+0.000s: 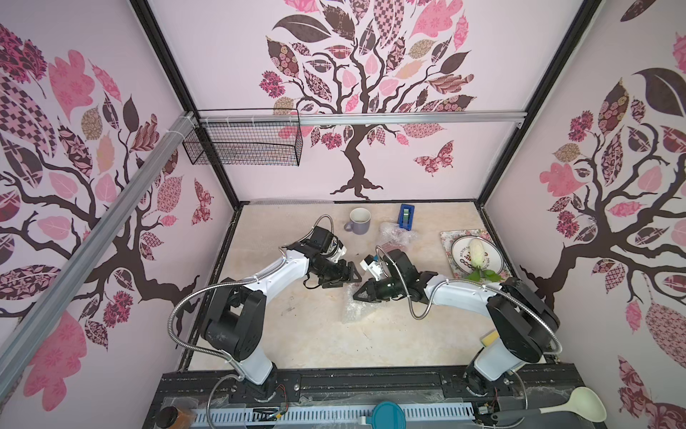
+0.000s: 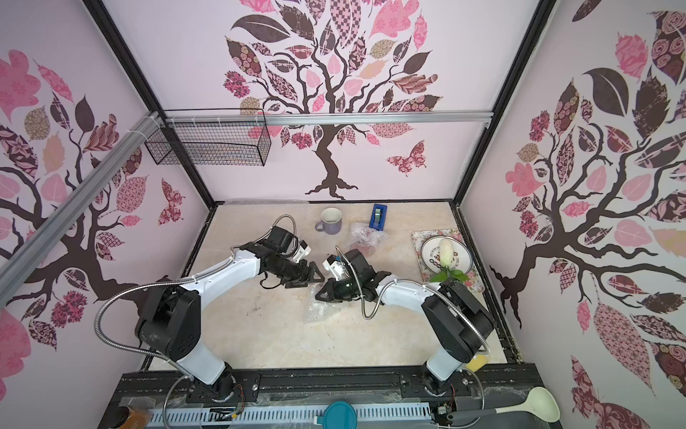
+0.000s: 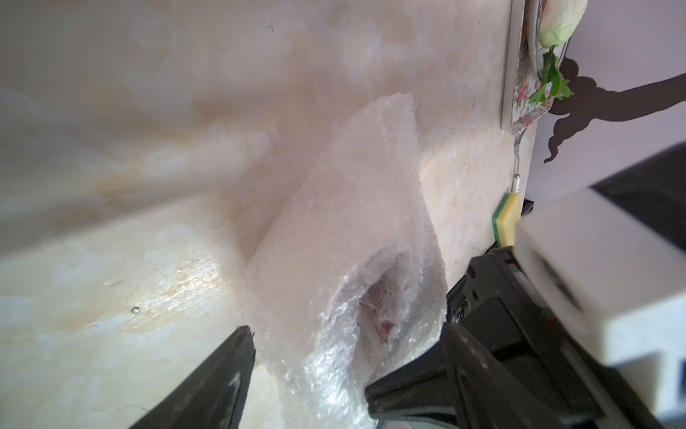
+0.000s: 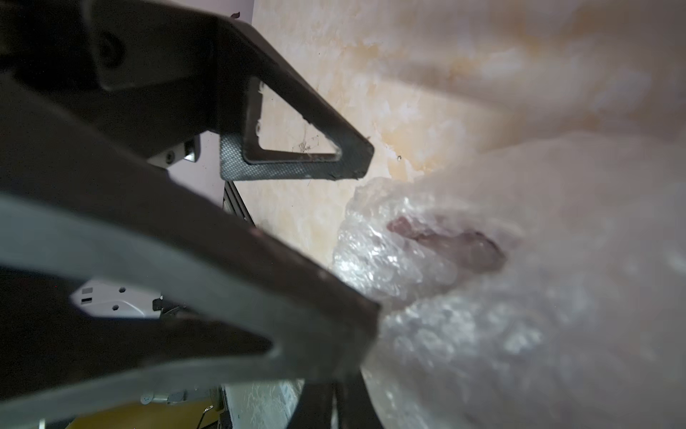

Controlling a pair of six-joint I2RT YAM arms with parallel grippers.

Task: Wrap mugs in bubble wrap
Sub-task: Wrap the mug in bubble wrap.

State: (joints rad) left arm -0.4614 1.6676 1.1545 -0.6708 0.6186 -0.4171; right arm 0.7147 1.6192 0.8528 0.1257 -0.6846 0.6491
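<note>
Tabletop: bubble wrap in right gripper

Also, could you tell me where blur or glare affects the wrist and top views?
Left wrist view: bubble wrap sharp and glinting close up, hazy farther off. Right wrist view: right gripper badly defocused, wrap soft with white glints. Both top views: sharp, evenly lit.

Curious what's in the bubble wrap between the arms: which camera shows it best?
Left wrist view: the wrap lies nearly whole, a reddish patch inside. Right wrist view: close but blurred. In both top views the right arm covers part.
</note>
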